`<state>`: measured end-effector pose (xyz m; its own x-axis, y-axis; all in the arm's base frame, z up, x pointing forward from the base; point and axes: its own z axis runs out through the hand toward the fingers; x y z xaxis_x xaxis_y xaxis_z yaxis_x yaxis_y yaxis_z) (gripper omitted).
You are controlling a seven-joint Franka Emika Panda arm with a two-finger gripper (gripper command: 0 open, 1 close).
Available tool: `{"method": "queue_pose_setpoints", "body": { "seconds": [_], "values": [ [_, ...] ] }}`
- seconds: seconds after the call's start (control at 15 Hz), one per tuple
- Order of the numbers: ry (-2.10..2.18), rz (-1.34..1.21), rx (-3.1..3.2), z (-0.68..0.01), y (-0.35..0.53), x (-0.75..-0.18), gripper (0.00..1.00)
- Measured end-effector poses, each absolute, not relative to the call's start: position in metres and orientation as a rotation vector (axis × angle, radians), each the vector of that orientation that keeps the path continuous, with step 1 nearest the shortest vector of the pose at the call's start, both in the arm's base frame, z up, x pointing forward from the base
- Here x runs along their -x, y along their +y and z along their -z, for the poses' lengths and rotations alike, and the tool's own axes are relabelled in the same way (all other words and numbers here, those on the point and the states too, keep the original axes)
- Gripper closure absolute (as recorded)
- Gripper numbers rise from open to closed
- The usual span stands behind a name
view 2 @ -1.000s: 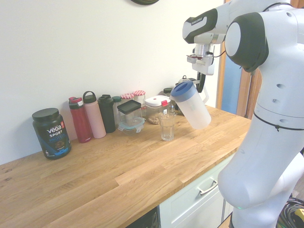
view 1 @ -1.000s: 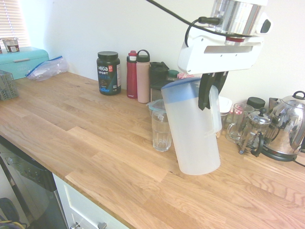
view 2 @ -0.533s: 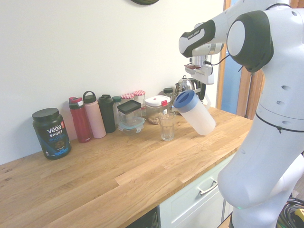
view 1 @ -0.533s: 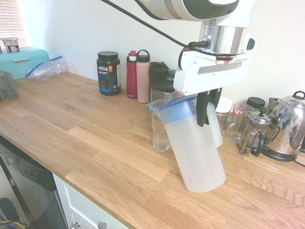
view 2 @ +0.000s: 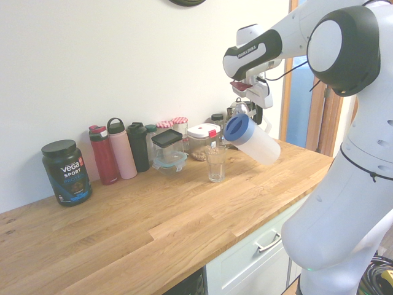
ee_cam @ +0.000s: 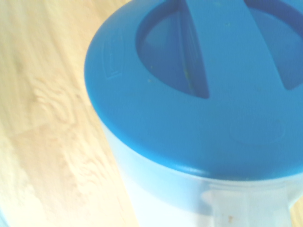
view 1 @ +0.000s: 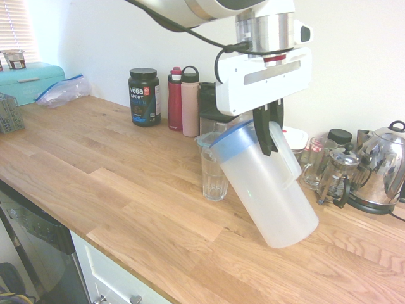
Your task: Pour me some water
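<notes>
- First exterior view: the tool [view 1: 268,136] is clamped on the handle of the pitcher [view 1: 266,187], a frosted plastic one w/ a blue lid [view 1: 229,138].
- Pitcher is up in the air over the wooden table [view 1: 114,183], tilted hard, lid end leaning toward the glass [view 1: 214,172], bottom end swung out the other way.
- Lid edge sits right at the glass rim in this view; can't tell if they actually touch. No water stream visible afaict.
- Glass stands upright on the table, just in front of the row of stuff along the wall.
- Second exterior view: same deal, pitcher [view 2: 252,138] hanging off the tool [view 2: 256,115], blue end up and leaning toward the glass [view 2: 215,164], looks slightly above and beside it.
- Behind along the wall: black Vega tub [view 1: 144,97], red bottle [view 1: 175,99], pink bottle [view 1: 190,102]; kettle [view 1: 385,170] and french press [view 1: 338,180] past the pitcher.
- Teal bread box [view 1: 28,81] + zip bag [view 1: 62,90] at the far end.
- Wrist view: mostly just the blue lid [ee_cam: 203,85] close up, wood grain beside it, kinda blurry.
</notes>
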<state>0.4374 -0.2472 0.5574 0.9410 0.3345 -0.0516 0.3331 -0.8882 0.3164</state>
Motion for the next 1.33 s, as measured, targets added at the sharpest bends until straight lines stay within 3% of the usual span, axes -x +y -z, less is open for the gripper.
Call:
{"method": "queue_pose_setpoints", "body": {
  "seconds": [0.87,1.33],
  "values": [
    [0.408,-0.062,-2.671,-0.558,-0.224,-0.458,1.00],
    [0.288,-0.220,-3.019,-0.634,-0.245,-0.426,1.00]
  ]
}}
